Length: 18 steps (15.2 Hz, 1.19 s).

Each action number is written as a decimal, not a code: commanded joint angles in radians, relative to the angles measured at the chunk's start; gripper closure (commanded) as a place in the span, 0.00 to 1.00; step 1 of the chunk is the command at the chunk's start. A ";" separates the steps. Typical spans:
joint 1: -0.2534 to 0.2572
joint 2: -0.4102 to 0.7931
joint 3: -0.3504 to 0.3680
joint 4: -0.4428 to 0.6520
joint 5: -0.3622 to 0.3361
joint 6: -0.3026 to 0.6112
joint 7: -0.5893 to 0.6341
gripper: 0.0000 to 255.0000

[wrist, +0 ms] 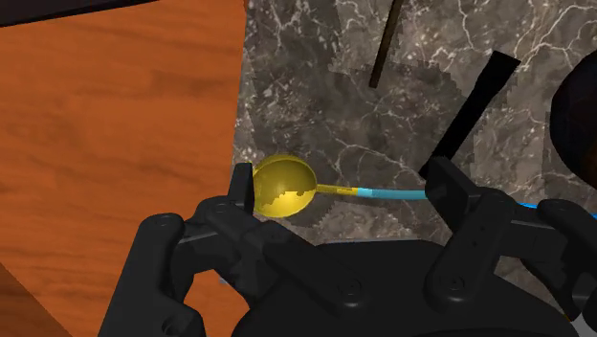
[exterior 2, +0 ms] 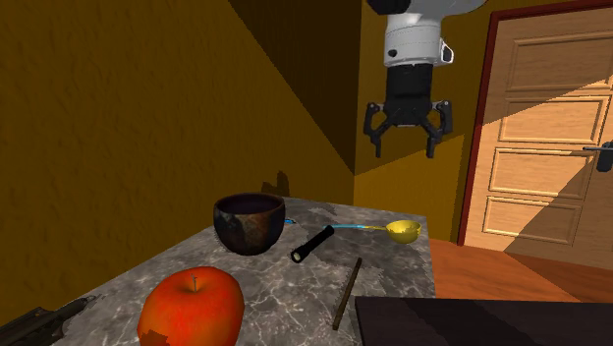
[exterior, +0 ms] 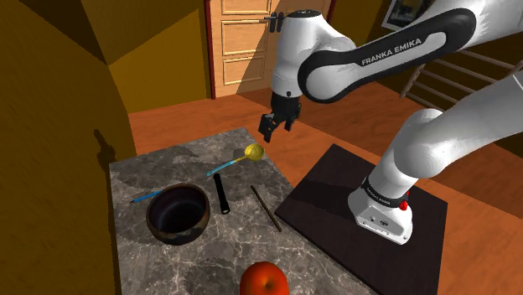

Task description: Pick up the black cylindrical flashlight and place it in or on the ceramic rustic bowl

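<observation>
My fingers stand apart and hold nothing. In the wrist view the spoon lies right under me, its yellow end by one fingertip and its blue handle running toward the other. So I am over the wrong thing and must shift, I judge.

Beyond the spoon the flashlight lies flat on the marble, untouched. On its side it offers its barrel for me to close across. Past it is the dark edge of the bowl.

The shoulder view sets out the layout. The flashlight is at two o'clock from the bowl, just beside it but apart. The spoon is at one o'clock from the flashlight, a stick at three, and an apple at four o'clock from the bowl. The bowl stands mouth up, so a drop from above should serve.

The second exterior view adds height, which the wrist view cannot give. I hang well above the table, likely for room to swing before descending
</observation>
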 commanded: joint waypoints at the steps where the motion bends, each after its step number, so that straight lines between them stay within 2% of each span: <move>1: -0.007 0.080 0.053 0.011 0.006 0.071 0.081 0.00; 4: -0.029 0.203 0.124 0.038 -0.015 0.164 0.200 0.00; 6: -0.051 0.293 0.170 0.064 -0.052 0.223 0.292 0.00; 8: -0.073 0.389 0.211 0.097 -0.114 0.278 0.397 0.00; 11: -0.090 0.546 0.243 0.159 -0.258 0.343 0.585 0.00; 14: -0.053 0.702 0.213 0.239 -0.419 0.381 0.777 0.00; 18: 0.054 0.885 0.121 0.365 -0.561 0.407 0.971 0.00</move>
